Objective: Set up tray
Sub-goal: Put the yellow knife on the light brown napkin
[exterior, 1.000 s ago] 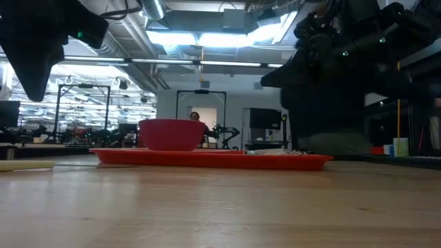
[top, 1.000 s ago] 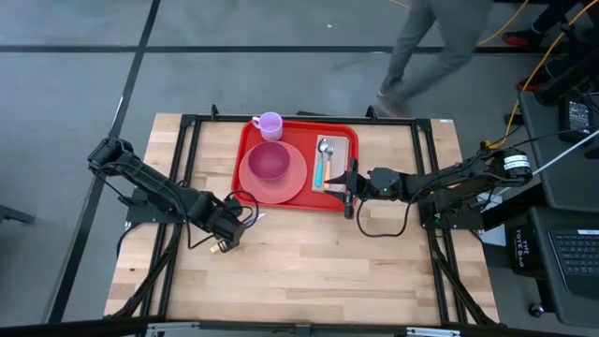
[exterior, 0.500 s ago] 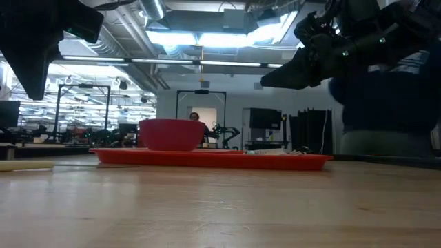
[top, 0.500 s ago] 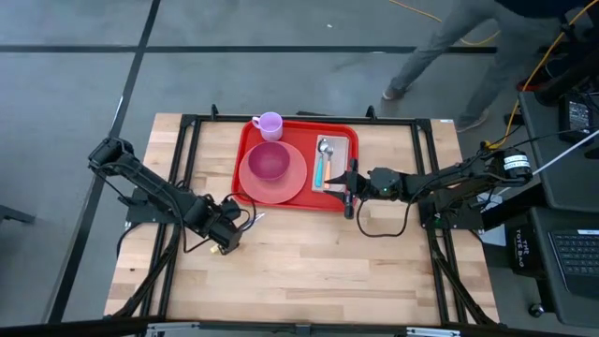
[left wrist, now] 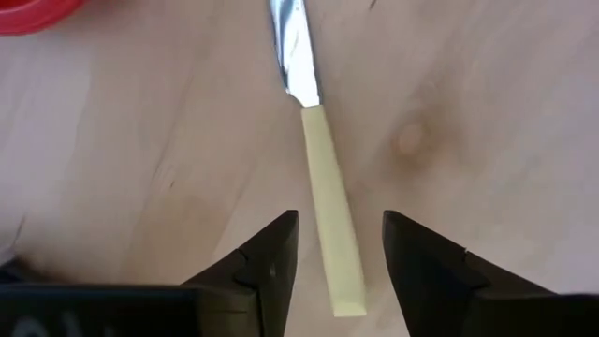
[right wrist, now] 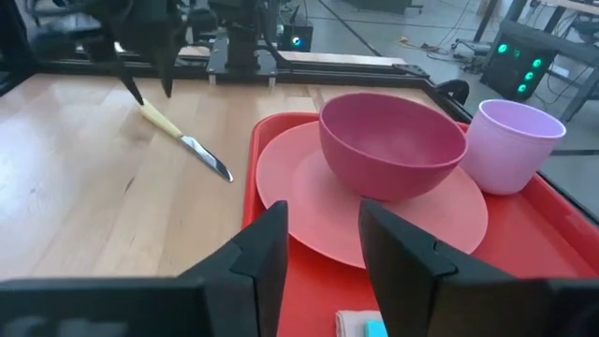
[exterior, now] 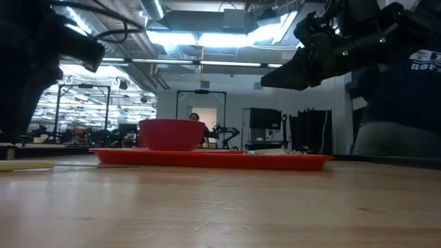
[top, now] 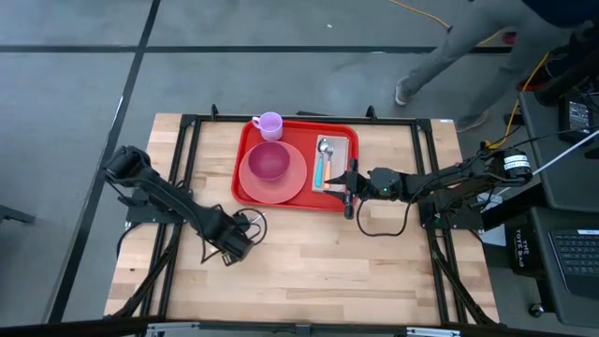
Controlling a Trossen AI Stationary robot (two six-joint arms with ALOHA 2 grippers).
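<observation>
Left end effector [top: 245, 234] has shifted over the knife [left wrist: 323, 178] (fingers apart, empty), tray [top: 348, 201] well apart.

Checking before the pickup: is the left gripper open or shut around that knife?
Open. The left gripper has its fingers spread either side of the knife handle, with bare table visible in both gaps; no contact shows.

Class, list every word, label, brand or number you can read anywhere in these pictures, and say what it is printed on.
No text reads in full.
"NOT...": a white fragment, cut off by the picture's edge, on the dark top of a person behind the table in the low view.
The tray, the plate, the bowl, the cup and the knife show no print.
</observation>
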